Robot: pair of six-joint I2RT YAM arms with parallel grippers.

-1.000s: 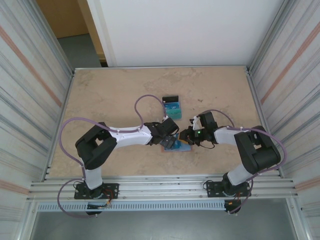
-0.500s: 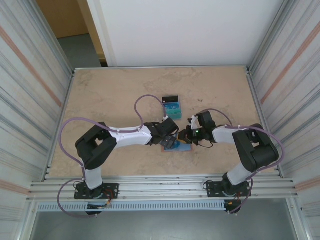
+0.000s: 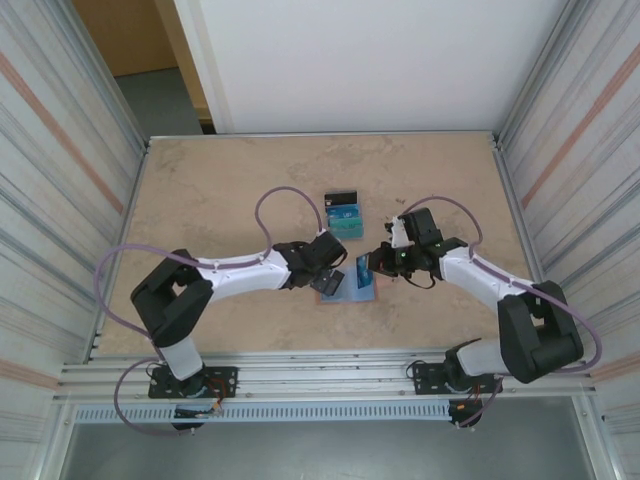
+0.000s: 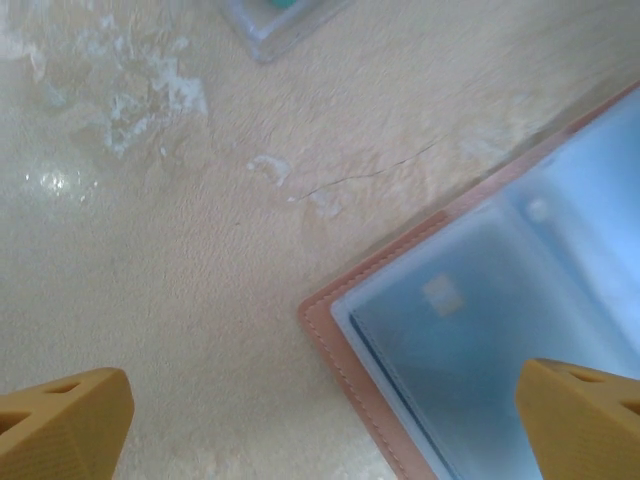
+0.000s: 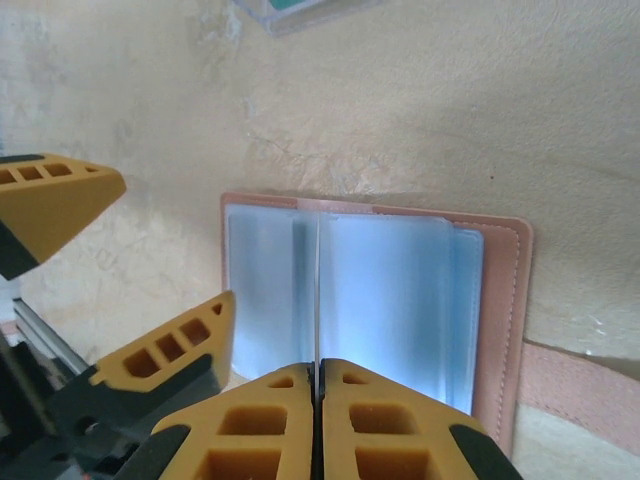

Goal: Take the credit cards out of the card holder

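Card holder (image 3: 355,291) is lying open and flat on the table (image 3: 220,190), near the front edge, between the two grippers. In the right wrist view its blue-grey pockets (image 5: 385,300) are facing up inside the salmon border, with the closing tab sticking out at lower right. Credit cards (image 3: 344,213) are sitting in a short row just behind the holder: black farthest, blue in the middle, teal nearest, overlapping or touching. Left gripper (image 3: 331,277) is hanging low over the holder's left corner with its jaws spread wide, gripping nothing; both yellow fingertips (image 4: 62,425) are showing at the frame's bottom corners. Right gripper (image 5: 318,366) is pinching its fingers together on a thin sheet (image 5: 317,290) standing edge-on over the holder's middle. Cannot tell if that sheet is a card or a pocket leaf. In the top view something blue and tilted is sitting at the right gripper's tips.
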